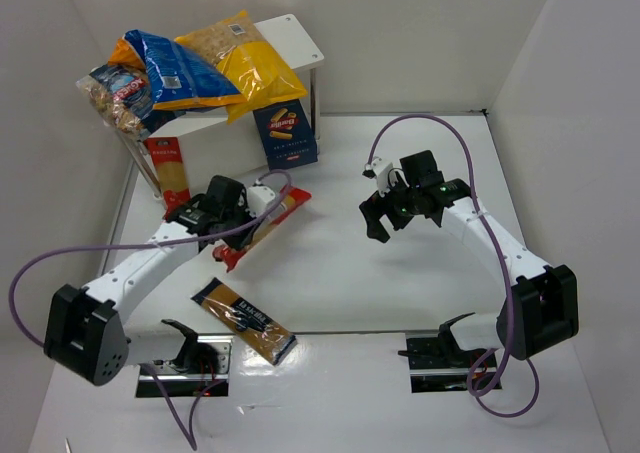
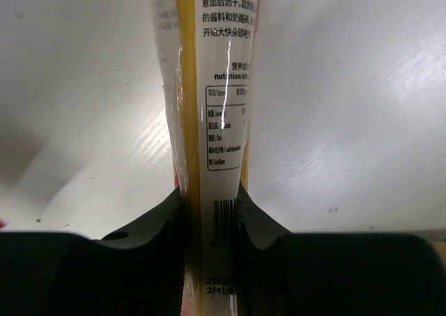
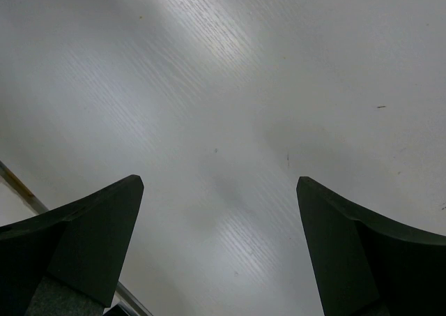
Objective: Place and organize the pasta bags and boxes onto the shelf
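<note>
I see a white shelf [image 1: 300, 35] bearing a blue bag [image 1: 180, 68], a yellow bag [image 1: 245, 63] and a clear bag [image 1: 115, 98] whose label looks dark with red lettering, I think. The pasta box [image 1: 286, 133] is dark blue, with a red oval and yellow pasta. My black left gripper [image 2: 210, 204] frames the red-edged packet [image 2: 223, 107], whose label is white with black print. The nearer packet [image 1: 245, 320] is clear with yellow strands and a dark label.
</note>
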